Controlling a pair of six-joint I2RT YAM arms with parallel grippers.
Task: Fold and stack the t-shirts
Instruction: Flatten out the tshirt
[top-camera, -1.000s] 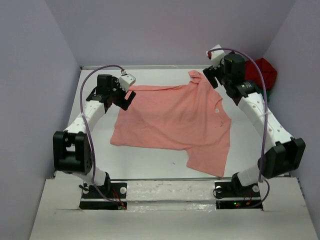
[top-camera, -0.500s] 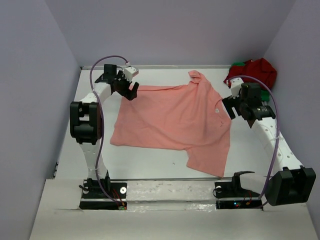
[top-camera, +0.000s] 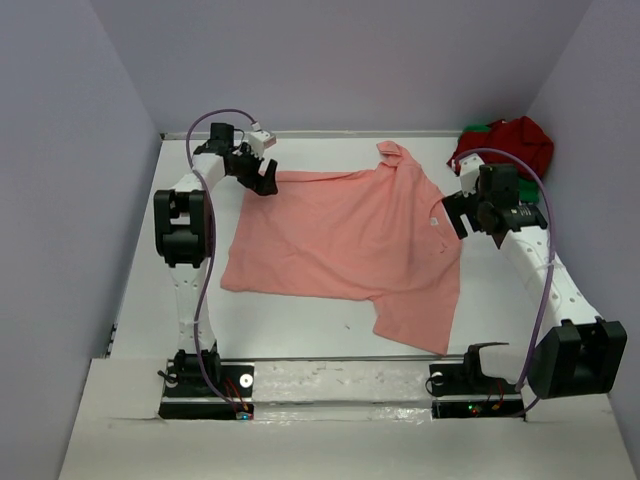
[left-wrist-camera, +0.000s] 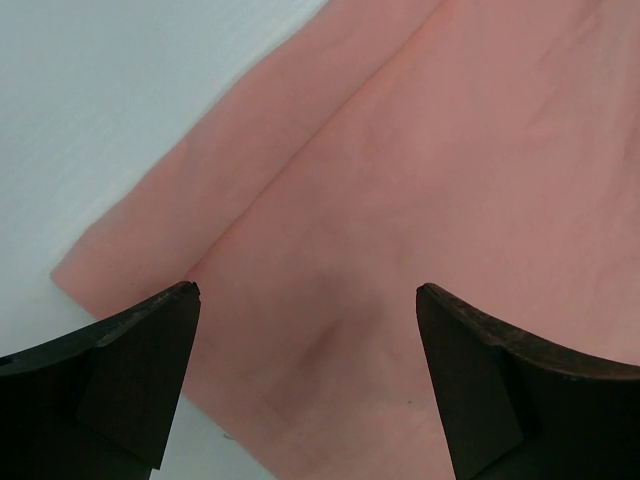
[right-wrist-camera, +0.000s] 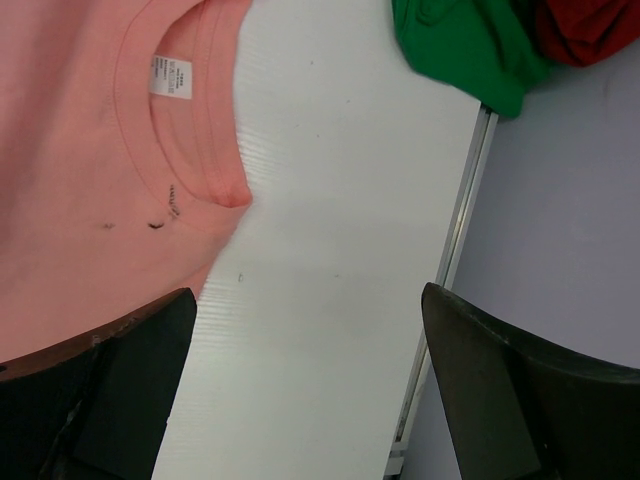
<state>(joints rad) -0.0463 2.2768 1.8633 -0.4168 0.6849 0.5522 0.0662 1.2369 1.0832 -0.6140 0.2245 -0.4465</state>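
Pink shirt (top-camera: 350, 250) spread flat mid-worktop (top-camera: 300, 325), collar toward 3 o'clock. Red shirt (top-camera: 515, 140) and green shirt (top-camera: 477, 128) bunched at 1 o'clock corner. Left pincer (top-camera: 262, 178) wide open over the pink shirt's 10 o'clock corner. Right pincer (top-camera: 455, 215) wide open beside collar, empty.

The salmon-pink t-shirt (top-camera: 340, 235) is one solid colour, with a white neck label (right-wrist-camera: 170, 76) and a few small dark specks (right-wrist-camera: 160, 215) below the collar; the dark red t-shirt (top-camera: 518, 142) and bright green t-shirt (right-wrist-camera: 465, 50) are plain as well. The table (top-camera: 300, 325) is white, the walls (top-camera: 60, 200) pale lavender. left arm (top-camera: 188, 300) and right arm (top-camera: 545, 270): white links, black joints, purple cables (top-camera: 222, 112); left gripper (left-wrist-camera: 308, 290) and right gripper (right-wrist-camera: 308, 292) have black fingers.
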